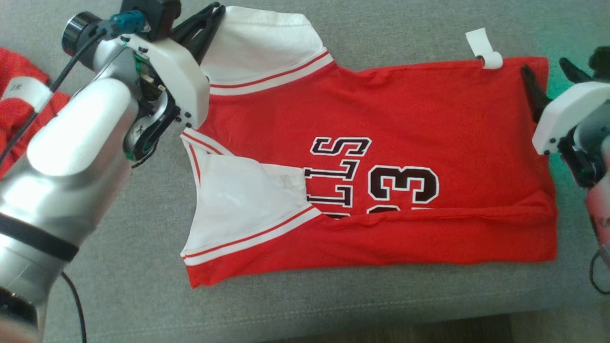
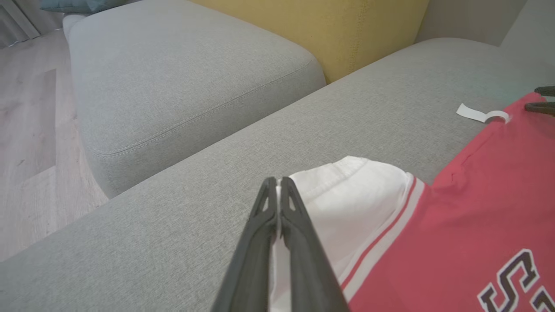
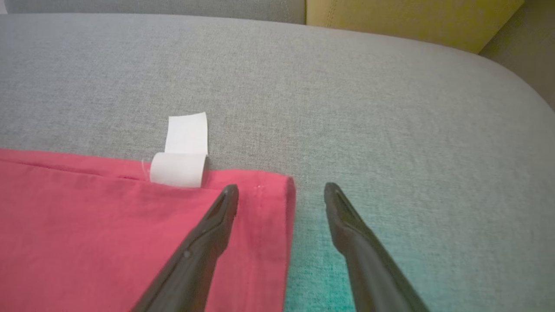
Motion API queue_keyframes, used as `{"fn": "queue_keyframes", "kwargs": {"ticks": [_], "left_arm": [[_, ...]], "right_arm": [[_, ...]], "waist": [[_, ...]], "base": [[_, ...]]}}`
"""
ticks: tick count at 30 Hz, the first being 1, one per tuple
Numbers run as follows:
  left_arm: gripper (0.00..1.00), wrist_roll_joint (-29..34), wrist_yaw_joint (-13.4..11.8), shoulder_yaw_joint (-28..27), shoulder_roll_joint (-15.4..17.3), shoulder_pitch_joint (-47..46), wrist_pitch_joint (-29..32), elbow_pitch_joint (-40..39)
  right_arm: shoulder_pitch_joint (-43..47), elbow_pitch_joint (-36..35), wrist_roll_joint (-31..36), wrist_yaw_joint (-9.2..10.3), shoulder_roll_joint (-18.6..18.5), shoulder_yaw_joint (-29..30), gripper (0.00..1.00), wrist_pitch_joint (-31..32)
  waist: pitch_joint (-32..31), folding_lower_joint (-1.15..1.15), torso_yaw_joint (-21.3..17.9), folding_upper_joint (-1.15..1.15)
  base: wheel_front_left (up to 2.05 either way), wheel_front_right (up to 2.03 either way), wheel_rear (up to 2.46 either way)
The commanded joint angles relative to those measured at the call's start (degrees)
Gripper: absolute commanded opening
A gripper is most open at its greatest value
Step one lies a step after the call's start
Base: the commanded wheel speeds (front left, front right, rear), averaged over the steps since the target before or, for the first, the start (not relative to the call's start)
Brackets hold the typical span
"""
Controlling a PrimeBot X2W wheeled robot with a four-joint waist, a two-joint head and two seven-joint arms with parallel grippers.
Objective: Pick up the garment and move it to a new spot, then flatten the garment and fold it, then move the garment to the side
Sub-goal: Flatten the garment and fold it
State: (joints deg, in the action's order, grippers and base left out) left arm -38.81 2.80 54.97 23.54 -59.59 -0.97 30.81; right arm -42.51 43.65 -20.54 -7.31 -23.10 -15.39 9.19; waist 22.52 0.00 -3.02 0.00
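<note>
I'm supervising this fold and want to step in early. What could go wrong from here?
1. The left gripper is shut on just the edge of the white sleeve; a pull could slip off it.
2. The right gripper stands open astride a corner of the jersey, one finger over bare sofa; closing might catch little cloth.
3. The near edge is folded over the number; tugging could bunch it further.

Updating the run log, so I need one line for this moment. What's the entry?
left gripper: shut on sleeve | right gripper: open, straddling corner of jersey | jersey: spread on sofa
</note>
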Motion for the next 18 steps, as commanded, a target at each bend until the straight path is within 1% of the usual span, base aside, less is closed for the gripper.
{"fn": "queue_keyframes", "kwargs": {"ticks": [1, 11, 12, 13, 18], "left_arm": [[0.0, -0.1, -0.6, -2.0, 2.5, -2.0, 0.5, -2.2], [0.0, 0.0, -2.0, -1.9, 3.3, -2.6, 2.2, -5.6], [0.0, 0.0, -2.1, -1.9, 3.4, -2.7, 2.2, -5.7], [0.0, 0.0, -2.2, -2.0, 3.5, -2.8, 2.3, -5.8], [0.0, 0.0, -3.3, -2.6, 3.8, -3.1, 1.4, -5.4]], "right_arm": [[-1.7, -0.6, -0.6, -0.18, -1.6, -1.4, 1.0, 0.0], [-5.5, 6.0, -2.1, -0.18, -2.8, -7.1, 1.0, 1.4], [-5.9, 6.5, -2.5, -0.18, -2.8, -7.3, 0.6, 1.3], [-6.2, 6.9, -2.9, -0.18, -2.7, -7.5, 0.0, 1.3], [-7.9, 7.8, -4.8, -0.18, -2.8, -8.2, 0.0, -1.3]], "waist": [[0.4, 0.0, 0.2, 0.0], [2.5, 0.0, 0.3, 0.0], [2.7, 0.0, 0.2, 0.0], [2.8, 0.0, 0.1, 0.0], [3.1, 0.0, 0.0, 0.0]], "base": [[0.0, 0.0, 0.0], [0.0, 0.0, 0.0], [0.0, 0.0, 0.0], [0.0, 0.0, 0.0], [0.0, 0.0, 0.0]]}}
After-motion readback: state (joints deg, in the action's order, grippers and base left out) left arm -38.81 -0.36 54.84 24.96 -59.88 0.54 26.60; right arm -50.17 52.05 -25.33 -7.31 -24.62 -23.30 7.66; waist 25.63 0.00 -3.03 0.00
